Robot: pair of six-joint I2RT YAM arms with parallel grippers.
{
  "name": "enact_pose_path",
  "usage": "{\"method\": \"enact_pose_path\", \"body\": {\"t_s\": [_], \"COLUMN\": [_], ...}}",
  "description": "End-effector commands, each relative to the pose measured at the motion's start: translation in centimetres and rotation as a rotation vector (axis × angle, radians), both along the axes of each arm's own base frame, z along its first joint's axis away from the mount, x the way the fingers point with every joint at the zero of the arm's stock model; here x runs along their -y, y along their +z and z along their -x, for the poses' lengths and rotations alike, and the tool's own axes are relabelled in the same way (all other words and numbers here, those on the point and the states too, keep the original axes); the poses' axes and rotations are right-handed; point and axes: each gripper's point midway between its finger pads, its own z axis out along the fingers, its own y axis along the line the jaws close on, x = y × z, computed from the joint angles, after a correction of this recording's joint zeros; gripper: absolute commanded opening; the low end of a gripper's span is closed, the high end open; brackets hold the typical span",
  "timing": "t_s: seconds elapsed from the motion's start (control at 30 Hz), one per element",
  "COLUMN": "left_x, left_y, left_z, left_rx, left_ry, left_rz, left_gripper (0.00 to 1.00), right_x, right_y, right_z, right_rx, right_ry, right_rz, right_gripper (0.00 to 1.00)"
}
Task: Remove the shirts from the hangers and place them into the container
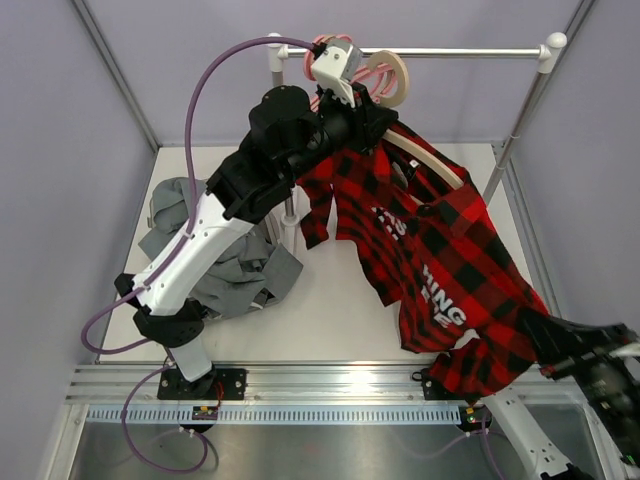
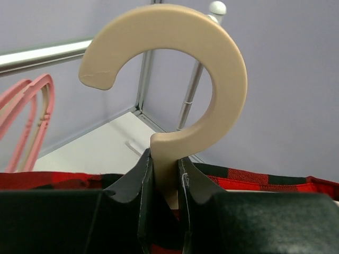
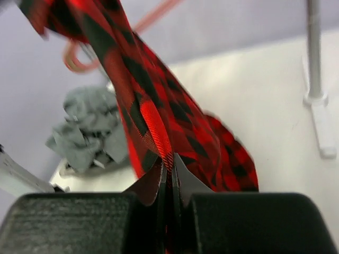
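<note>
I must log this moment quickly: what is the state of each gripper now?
Left gripper: closed on the beige hanger, at its neck.
Right gripper: closed on the red-and-black plaid shirt.

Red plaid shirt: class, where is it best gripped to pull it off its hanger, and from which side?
Its side edge by the sleeve, from the near right: the left gripper holds the hanger's neck at the far end, so the shirt trails toward the right gripper, shut on that edge.
</note>
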Motion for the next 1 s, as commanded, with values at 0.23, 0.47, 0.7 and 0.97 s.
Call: {"method": "enact_pose_path", "body": {"t_s": [0.23,0.47,0.7,0.97], "left_x": [-6.3,-5.7,-4.4,-4.7], "left_y": [10.4,11.0,10.1,10.0], "left_z": [4.1,6.8,8.1,8.1], "left_rx": [0.089,0.064,0.017,0.024], "left_ry": [-0.073,-0.210,-0.317,-0.304], "left_rz": [0.312,0.342,0.364,0.366], "left_gripper": [0.00,0.00,0.00,0.00], "right_x": [-10.1,-12.5,-15.1,-18.4], "right_y": [-12.2,-13.5,-13.9,-17.8], "right_z": [-10.9,-13.9,-15.1,-14.6], "right_rx": [-0.494,-0.574,-0.639,-0.716], "right_ry": [0.350,0.419,0.557,0.588], "right_rz": [0.022,-0.009,-0.023,0.005], "right_gripper": [0.00,0.00,0.00,0.00]}}
